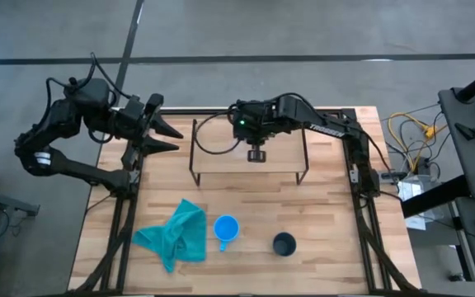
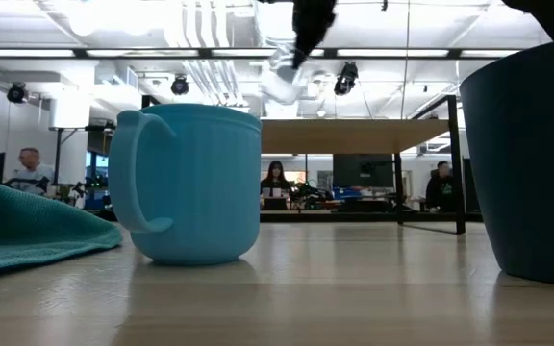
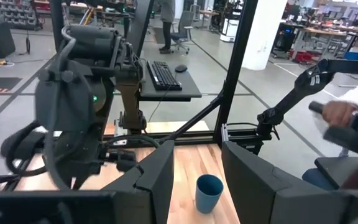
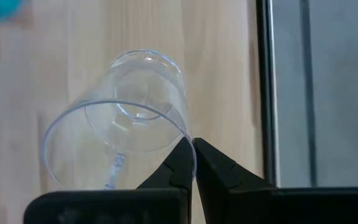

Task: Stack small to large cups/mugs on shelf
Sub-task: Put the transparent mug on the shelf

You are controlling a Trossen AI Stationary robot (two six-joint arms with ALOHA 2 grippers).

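My right gripper (image 1: pixel 256 153) hovers over the shelf (image 1: pixel 221 148) and is shut on the tiny clear glass cup (image 4: pixel 126 118). The low view shows that cup (image 2: pixel 279 79) in the air above the shelf's plank top (image 2: pixel 354 135). The bright blue handled mug (image 1: pixel 226 228) and the dark teal-black cup (image 1: pixel 284 244) stand upright on the table near its near edge. My left gripper (image 1: pixel 170 136) waits open at the table's far left, to the left of the shelf and pointing toward it. My right gripper pinches the glass cup's rim (image 4: pixel 184 134), with one finger inside the mouth and the other outside the wall. The fingers come from above. The cup is lifted clear of the shelf and hangs tilted below the fingers.
A crumpled teal cloth (image 1: pixel 176 235) lies left of the blue mug. The shelf's thin black legs (image 1: pixel 193 157) stand on the far half of the table. Cables and equipment sit beyond the right edge. A person's hand (image 3: pixel 339 115) shows beyond the table, with other people farther back in the room.
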